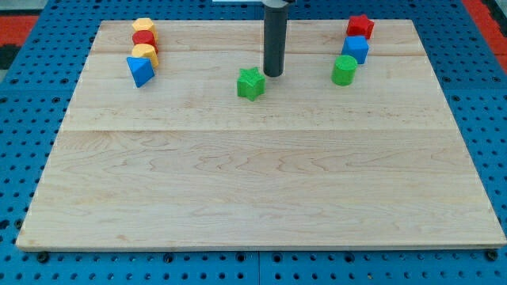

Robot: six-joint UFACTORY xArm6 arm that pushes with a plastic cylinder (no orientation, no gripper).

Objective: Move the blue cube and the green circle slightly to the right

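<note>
The blue cube (356, 49) sits near the view's top right, just below a red block (360, 28). The green circle (344, 70) stands just below and left of the blue cube, touching or nearly touching it. My tip (273, 74) is on the board near the top centre, well to the left of both blocks. It is just up and right of a green star (250, 83), close to it.
At the view's top left stands a column of blocks: a yellow block (142, 26), a red block (144, 39), a yellow block (146, 55) and a blue triangular block (140, 71). The wooden board (253, 190) lies on a blue pegboard.
</note>
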